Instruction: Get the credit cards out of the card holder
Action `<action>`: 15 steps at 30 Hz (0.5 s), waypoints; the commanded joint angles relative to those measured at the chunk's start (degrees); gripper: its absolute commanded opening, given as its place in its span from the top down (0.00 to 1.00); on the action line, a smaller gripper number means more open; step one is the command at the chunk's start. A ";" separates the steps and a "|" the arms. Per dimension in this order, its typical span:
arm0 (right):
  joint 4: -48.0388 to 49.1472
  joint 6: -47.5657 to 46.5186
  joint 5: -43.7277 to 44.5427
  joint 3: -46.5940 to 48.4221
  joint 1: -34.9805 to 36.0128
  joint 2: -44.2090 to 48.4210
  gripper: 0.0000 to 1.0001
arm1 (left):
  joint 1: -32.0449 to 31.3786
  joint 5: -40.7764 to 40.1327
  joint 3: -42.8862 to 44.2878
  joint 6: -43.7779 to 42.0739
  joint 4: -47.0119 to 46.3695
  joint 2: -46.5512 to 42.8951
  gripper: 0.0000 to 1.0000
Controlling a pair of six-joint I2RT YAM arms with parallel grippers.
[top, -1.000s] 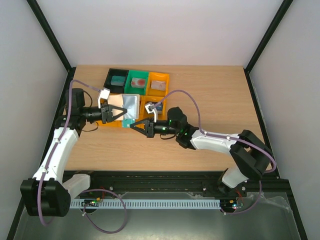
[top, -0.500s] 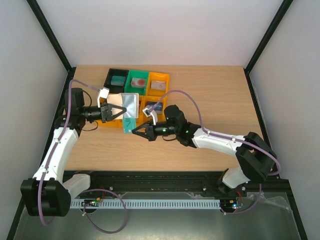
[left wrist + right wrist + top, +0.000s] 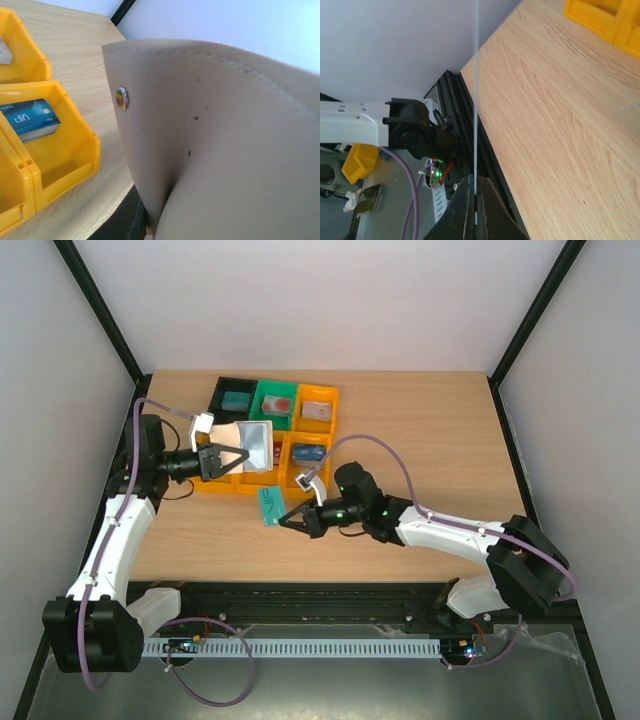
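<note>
My left gripper (image 3: 222,460) is shut on the tan-beige card holder (image 3: 252,445) and holds it open above the orange bins; its grey-blue inside faces the top camera. In the left wrist view the holder's tan outside (image 3: 225,145) with a metal snap (image 3: 121,98) fills the frame and hides the fingers. My right gripper (image 3: 291,521) is shut on a teal credit card (image 3: 270,506) and holds it over the table in front of the bins. In the right wrist view the card (image 3: 475,125) is seen edge-on, pinched between the fingertips (image 3: 465,205). The red card is partly in view.
A row of bins stands at the back: black (image 3: 235,397), green (image 3: 275,402) and orange (image 3: 318,407), each with something in it. A front orange bin (image 3: 306,455) holds a blue card (image 3: 31,118). The table's near edge and black rail (image 3: 465,135) lie below the right gripper.
My right gripper has drawn the teal card out of the holder and moved it toward the near edge of the table. The left gripper has moved the holder slightly toward the back.
</note>
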State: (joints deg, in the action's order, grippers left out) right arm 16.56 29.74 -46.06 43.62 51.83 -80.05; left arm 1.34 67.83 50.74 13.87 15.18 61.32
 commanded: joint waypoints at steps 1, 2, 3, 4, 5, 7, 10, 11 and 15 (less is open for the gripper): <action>-3.93 -1.68 1.24 -1.62 0.38 3.14 0.98 | 0.54 -0.75 0.39 0.45 -1.70 0.10 0.95; -5.05 -2.21 1.83 -1.61 0.39 3.64 0.98 | 0.67 -1.01 0.47 0.07 -1.48 0.06 0.96; -6.32 -2.85 2.39 -1.51 0.42 4.32 0.98 | 0.80 -1.63 0.62 -0.64 -0.91 0.03 0.96; -7.76 -3.65 3.54 -1.45 0.39 4.90 0.98 | 0.91 -2.98 0.72 -1.66 0.39 -0.04 0.96; -10.03 -4.61 5.23 -0.99 0.29 5.44 0.98 | 0.96 -5.04 0.76 -3.18 1.81 -0.13 0.96; -16.52 -6.48 11.28 1.02 -0.48 5.52 0.98 | 0.67 -10.82 0.02 -6.35 4.81 -0.56 0.97; -21.59 -6.09 15.98 2.72 -4.23 5.82 0.98 | -0.51 -16.04 -4.70 -6.23 5.29 -1.54 0.97; -21.87 -5.38 16.33 2.73 -5.62 6.52 0.98 | -1.05 -14.92 -7.23 -4.06 4.00 -2.05 0.97; -23.88 -4.67 21.16 3.49 -9.57 10.90 0.98 | -5.58 -4.76 -15.58 6.38 -2.26 -2.36 0.97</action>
State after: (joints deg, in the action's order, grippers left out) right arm -1.85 25.28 -32.51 44.53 45.34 -74.08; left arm -0.54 56.51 41.91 11.22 17.08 59.79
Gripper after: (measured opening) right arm 0.018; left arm 0.126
